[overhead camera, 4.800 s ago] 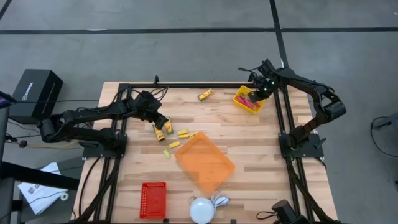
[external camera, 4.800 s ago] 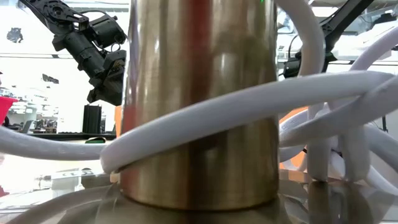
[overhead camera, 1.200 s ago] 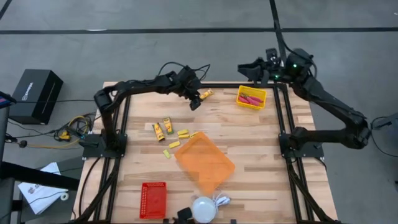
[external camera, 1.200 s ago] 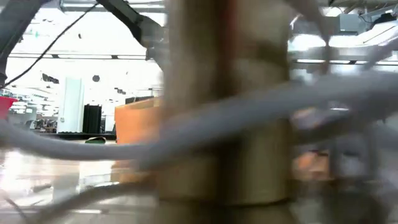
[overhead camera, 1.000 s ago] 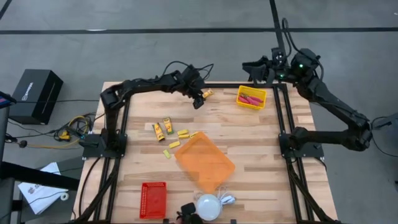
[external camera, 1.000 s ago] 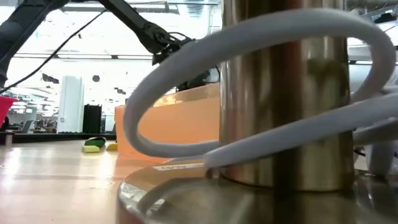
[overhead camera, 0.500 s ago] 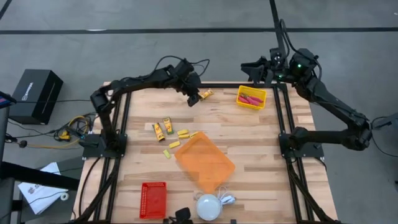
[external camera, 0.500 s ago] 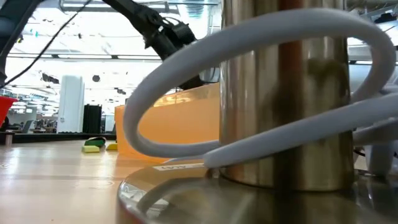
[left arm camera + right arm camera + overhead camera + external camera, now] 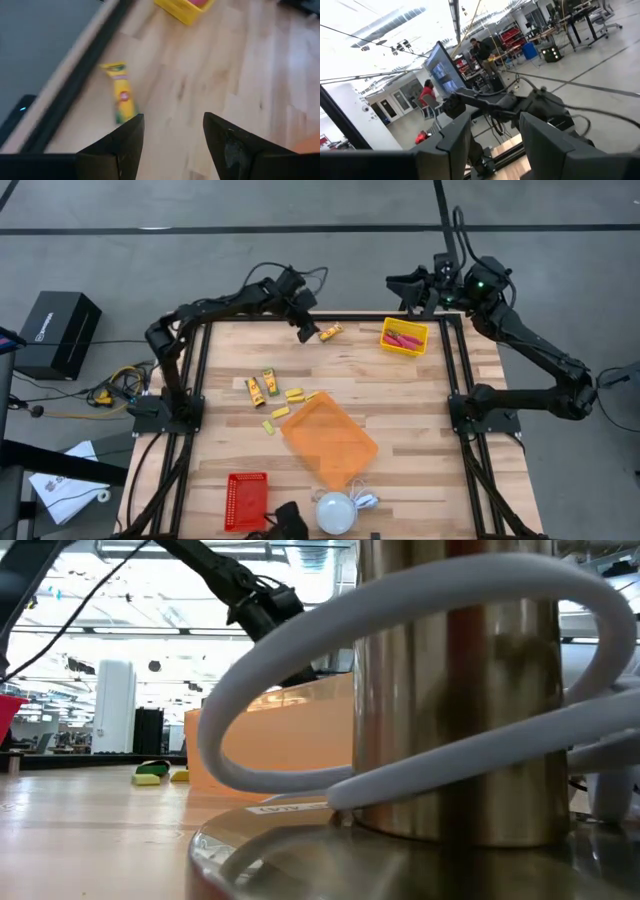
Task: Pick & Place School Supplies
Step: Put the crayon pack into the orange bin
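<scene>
An orange-yellow packet lies flat on the table near the far edge; the left wrist view shows it too. My left gripper hangs open just left of it, above the table, with nothing between its fingers. Two more packets and several small yellow blocks lie at the table's middle left. A yellow bin at the far right holds red-pink tools. My right gripper is open, high over the far edge, pointing level into the room.
An orange tray lies at the table's middle and a red bin at the near left. A white dome with a cord sits at the near edge. In the low view a brass column wrapped in white cord fills the foreground.
My left gripper has risen and moved right and toward the table's far edge, up to the packet there. The packet has stayed flat on the table.
</scene>
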